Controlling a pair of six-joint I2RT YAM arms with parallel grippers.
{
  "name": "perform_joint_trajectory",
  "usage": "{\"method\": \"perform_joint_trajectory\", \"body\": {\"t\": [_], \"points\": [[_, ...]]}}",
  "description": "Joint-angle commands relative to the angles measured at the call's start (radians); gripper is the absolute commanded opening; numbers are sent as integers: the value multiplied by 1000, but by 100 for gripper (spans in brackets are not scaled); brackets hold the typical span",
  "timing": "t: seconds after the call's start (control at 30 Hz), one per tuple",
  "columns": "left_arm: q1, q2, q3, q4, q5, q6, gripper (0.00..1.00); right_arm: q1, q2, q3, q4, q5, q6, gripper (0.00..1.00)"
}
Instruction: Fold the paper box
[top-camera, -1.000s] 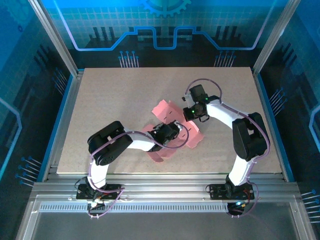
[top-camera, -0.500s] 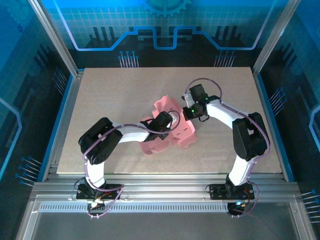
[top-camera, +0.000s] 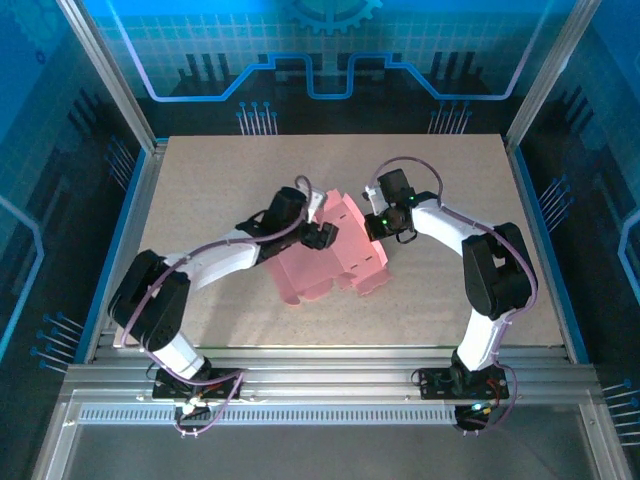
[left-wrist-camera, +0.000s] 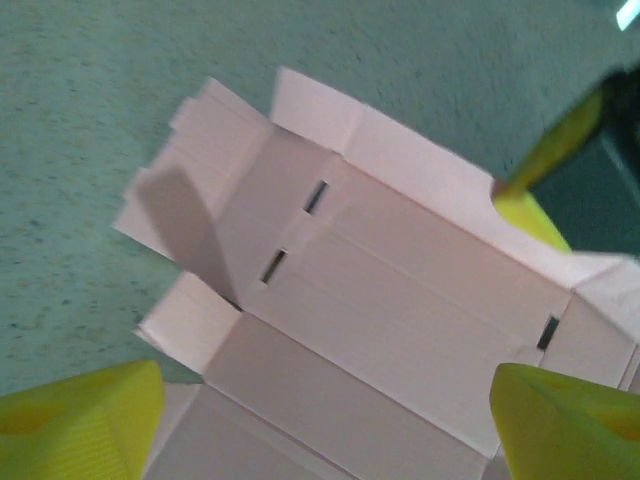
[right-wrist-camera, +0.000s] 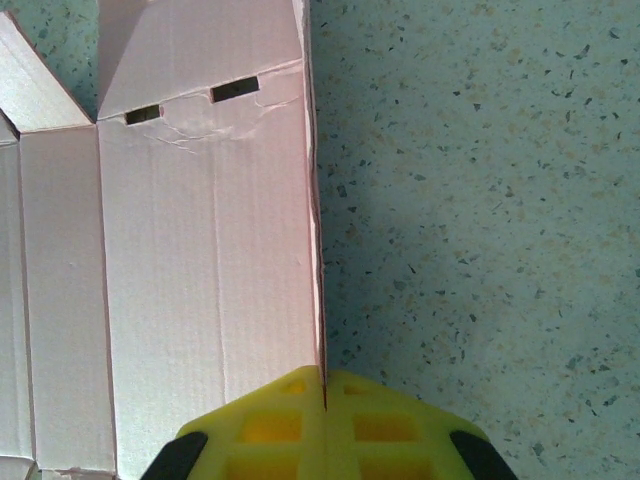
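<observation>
The paper box (top-camera: 332, 258) is a pink creased card cutout with tabs and slots, lying partly folded at the table's middle. My left gripper (top-camera: 319, 234) hovers over its far left part, open, with nothing between its yellow fingertips (left-wrist-camera: 88, 425). In the left wrist view the pink panels (left-wrist-camera: 400, 300) lie spread below my left gripper (left-wrist-camera: 325, 400). My right gripper (top-camera: 379, 226) is shut on the box's right edge. In the right wrist view my right gripper (right-wrist-camera: 323, 385) pinches a raised wall of the card (right-wrist-camera: 200, 260), which stands upright from the table.
The speckled tabletop (top-camera: 220, 190) is bare to the left, far side and right of the card. Metal frame rails (top-camera: 330, 372) run along the near edge, and posts (top-camera: 120, 90) stand at the far corners.
My left gripper has opened, let go of the card and moved away toward the far left. The card has shifted a little. The right gripper has stayed put.
</observation>
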Motion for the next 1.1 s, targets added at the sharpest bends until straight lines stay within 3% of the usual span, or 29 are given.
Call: {"method": "perform_joint_trajectory", "body": {"t": [0.0,0.13,0.37,0.5,0.6,0.67,1.07], "points": [[81,10,38,-80,82,-112,84,-9,8,4,16,-29,-21,0],[186,99,106,-171,130,-192,74,-7,2,-4,23,-46,-34,0],[281,275,231,-265,234,-183,30,-3,-7,-6,19,-59,-44,0],[282,375,325,-356,307,-93,27,-2,-10,-3,18,-65,-46,0],[280,427,366,-370,358,-79,19,1,-9,-3,17,-68,-48,0],[278,443,370,-352,396,-92,19,2,-7,-4,19,-69,-47,0],[236,392,296,-357,537,-33,20,6,-4,0,18,-70,-46,0]]}}
